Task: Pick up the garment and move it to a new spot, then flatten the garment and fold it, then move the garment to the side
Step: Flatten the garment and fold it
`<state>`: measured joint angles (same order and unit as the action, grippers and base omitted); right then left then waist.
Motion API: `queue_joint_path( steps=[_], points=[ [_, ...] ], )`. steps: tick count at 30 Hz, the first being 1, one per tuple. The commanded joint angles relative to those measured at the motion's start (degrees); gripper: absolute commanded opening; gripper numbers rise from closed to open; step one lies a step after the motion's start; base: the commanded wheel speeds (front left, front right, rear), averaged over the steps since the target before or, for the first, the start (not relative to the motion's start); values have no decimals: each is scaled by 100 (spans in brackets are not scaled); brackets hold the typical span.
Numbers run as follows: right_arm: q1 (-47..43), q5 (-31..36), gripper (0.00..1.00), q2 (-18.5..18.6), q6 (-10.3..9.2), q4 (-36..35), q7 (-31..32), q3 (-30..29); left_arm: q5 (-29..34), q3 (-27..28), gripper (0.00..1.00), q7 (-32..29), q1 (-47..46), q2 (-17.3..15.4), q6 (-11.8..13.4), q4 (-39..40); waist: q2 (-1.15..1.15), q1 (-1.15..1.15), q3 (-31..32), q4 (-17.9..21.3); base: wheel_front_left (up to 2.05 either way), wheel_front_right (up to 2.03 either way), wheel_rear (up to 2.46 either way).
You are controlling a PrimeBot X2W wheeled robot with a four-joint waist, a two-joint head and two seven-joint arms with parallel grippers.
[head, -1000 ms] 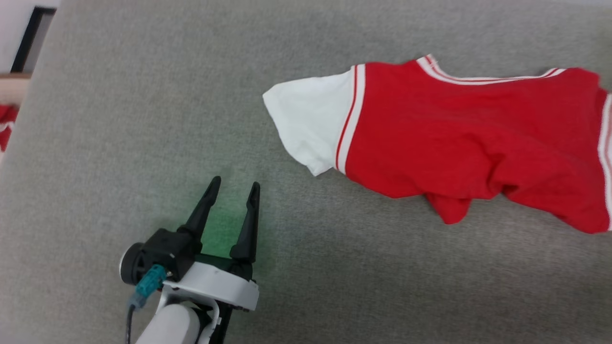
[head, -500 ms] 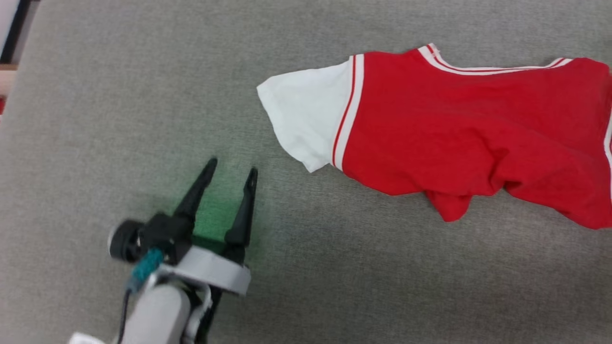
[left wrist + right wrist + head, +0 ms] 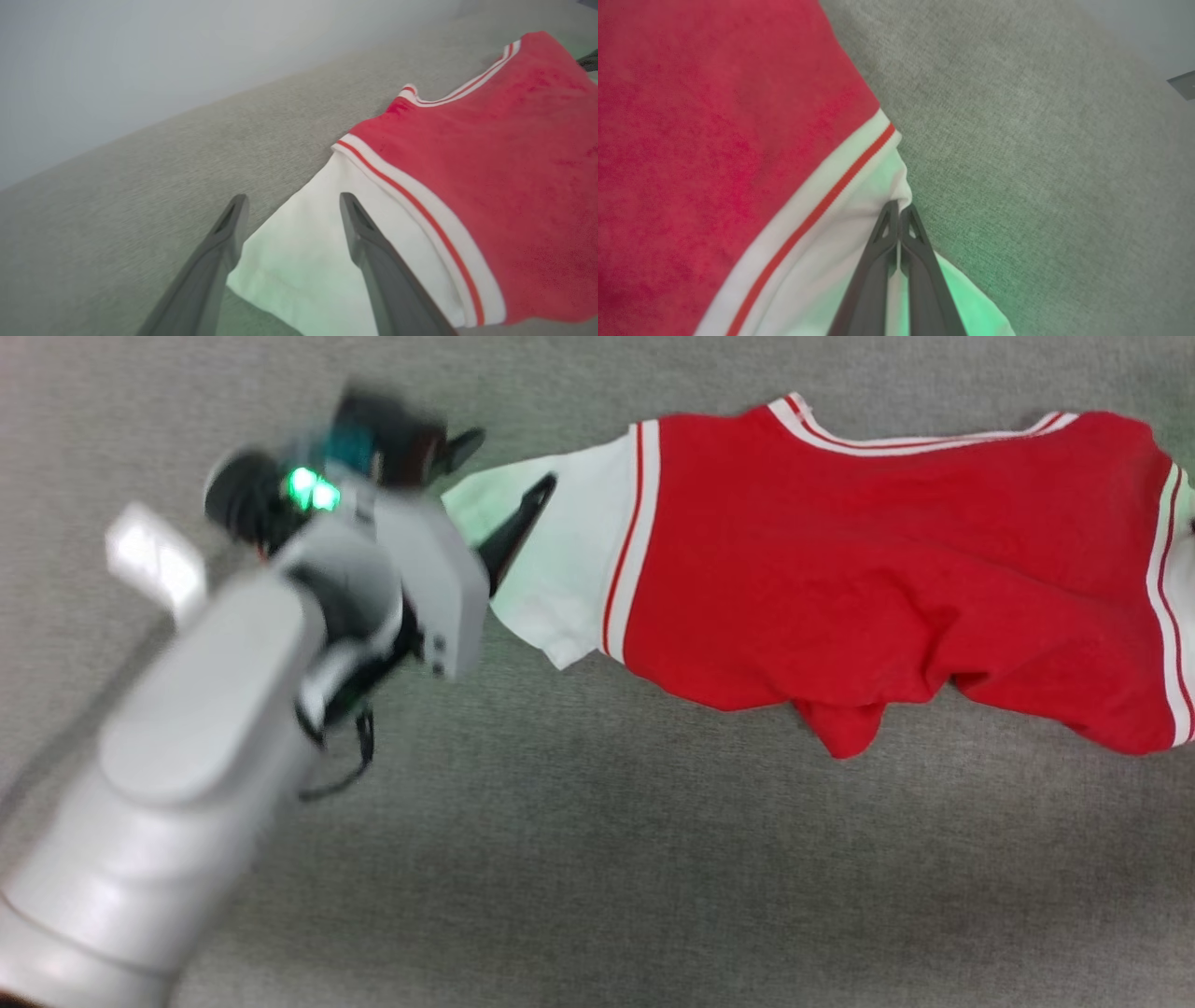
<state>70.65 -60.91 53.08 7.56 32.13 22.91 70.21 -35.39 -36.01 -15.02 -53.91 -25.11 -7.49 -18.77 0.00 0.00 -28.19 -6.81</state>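
Head view blurs the left end effector (image 3: 512,457), fingers apart over one white sleeve of the garment (image 3: 840,551), which lies rumpled on a grey fabric surface (image 3: 653,859). Its other sleeve is cut off there; the right end effector (image 3: 899,206) is clamped on that sleeve's edge.

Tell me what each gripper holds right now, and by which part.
The right gripper is shut on the garment, pinching the edge of one white sleeve. The left gripper is open over the other white sleeve, holding nothing.
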Motion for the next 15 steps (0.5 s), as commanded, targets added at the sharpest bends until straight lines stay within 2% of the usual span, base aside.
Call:
queue_joint_path(
  steps=[1, 3, 8, 12, 15],
  points=[
    [-38, -46, 0, -122, -15, 27, -3, 104, -209, -109, 100, -192, -124, -52, 10, -39, 0, 0, -118, 96, 0, 0, 0],
    [70, -58, 0, -134, -15, -17, -6, 169, -789, -465, 100, -759, -639, -229, 9, -138, 0, 0, -203, 145, 0, 0, 0],
    [259, -48, 0, -183, -15, -56, -22, 294, -2024, -1164, 100, -1916, -1509, -373, 5, -421, 0, 0, -356, 256, 0, 0, 0],
    [338, 2, 0, -248, -15, -100, -21, 352, -2465, -1620, 100, -2235, -1958, -409, 4, -620, 0, 0, -455, 323, 0, 0, 0],
    [396, 41, 0, -303, -15, -135, -20, 380, -2697, -1867, 100, -2197, -2207, -395, 5, -779, 0, 0, -541, 376, 0, 0, 0]
  ],
)
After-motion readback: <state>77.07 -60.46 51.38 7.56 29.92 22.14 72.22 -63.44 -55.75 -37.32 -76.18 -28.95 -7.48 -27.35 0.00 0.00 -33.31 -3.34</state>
